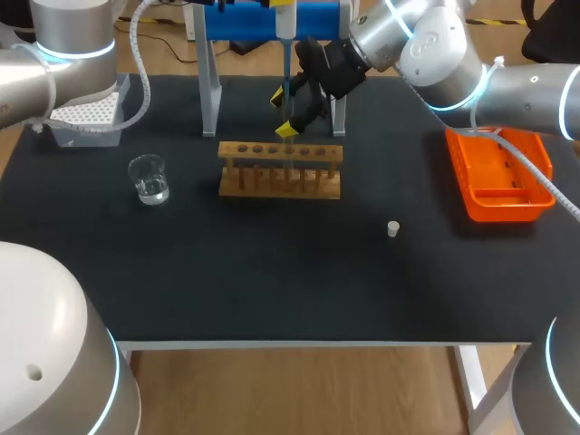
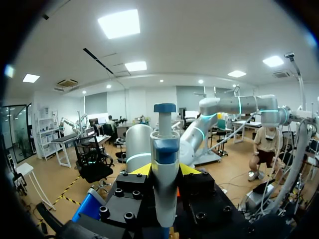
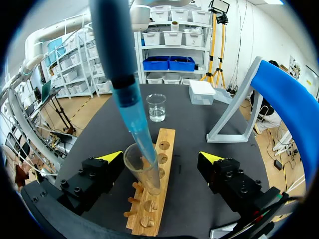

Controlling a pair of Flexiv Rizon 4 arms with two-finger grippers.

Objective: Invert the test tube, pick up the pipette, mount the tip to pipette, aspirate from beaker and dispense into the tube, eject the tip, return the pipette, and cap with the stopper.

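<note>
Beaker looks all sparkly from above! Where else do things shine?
Head view: the beaker has white glints on its glass and water, bright against the dark table. Right wrist view: a pale shine runs along the test tube. Left wrist view: the pipette gleams softly down its white barrel.

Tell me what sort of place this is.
Probably a robotics lab's chemistry test bench: a wooden rack, a beaker of clear liquid, and a pipette tip-down in a test tube.
</note>
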